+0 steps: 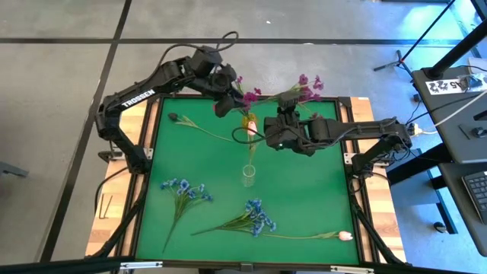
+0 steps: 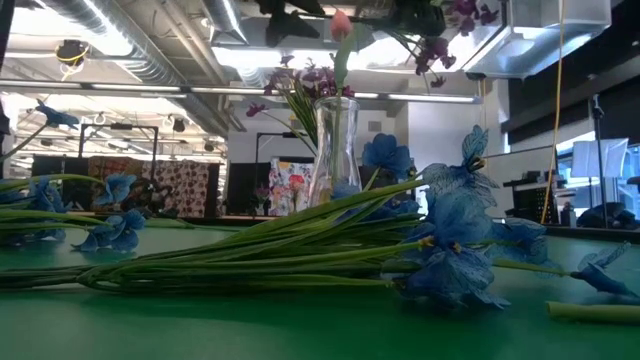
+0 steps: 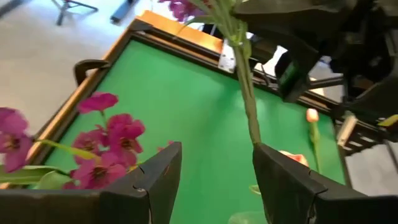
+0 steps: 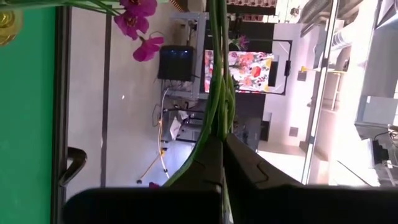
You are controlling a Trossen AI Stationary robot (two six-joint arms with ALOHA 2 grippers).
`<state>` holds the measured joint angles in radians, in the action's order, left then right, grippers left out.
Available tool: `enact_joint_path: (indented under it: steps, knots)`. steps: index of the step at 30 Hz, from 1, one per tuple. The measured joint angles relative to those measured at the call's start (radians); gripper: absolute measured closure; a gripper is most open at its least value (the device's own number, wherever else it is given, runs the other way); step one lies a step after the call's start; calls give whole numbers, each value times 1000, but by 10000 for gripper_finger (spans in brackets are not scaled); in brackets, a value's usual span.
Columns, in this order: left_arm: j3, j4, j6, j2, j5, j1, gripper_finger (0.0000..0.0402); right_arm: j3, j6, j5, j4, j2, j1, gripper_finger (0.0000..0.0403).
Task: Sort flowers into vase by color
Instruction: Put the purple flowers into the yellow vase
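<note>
Hovering at the far edge, our right gripper (image 1: 283,116) had its jaws clenched on a magenta spray (image 1: 304,90), our left gripper (image 1: 227,103) released, while blue sprays (image 1: 255,217) and tulips (image 1: 344,236) still lay unsorted on the surface (image 1: 304,190).

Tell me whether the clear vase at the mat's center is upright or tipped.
Upright. The clear vase stands on its base with its mouth up in the low view; the high view shows its round rim.
</note>
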<state>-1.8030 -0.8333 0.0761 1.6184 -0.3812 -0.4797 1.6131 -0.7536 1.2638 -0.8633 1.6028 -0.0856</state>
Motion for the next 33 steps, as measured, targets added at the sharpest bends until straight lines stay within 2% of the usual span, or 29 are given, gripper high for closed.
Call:
enact_joint_path:
  steps: [9,20,33]
  knots:
    - [0,-27,0,0,-67,25,205,0,0,-19,2,0,0,402]
    - [0,-49,0,0,22,32,220,0,0,-26,2,0,0,402]
    - [0,-47,-5,0,24,27,248,0,0,-62,2,0,0,402]
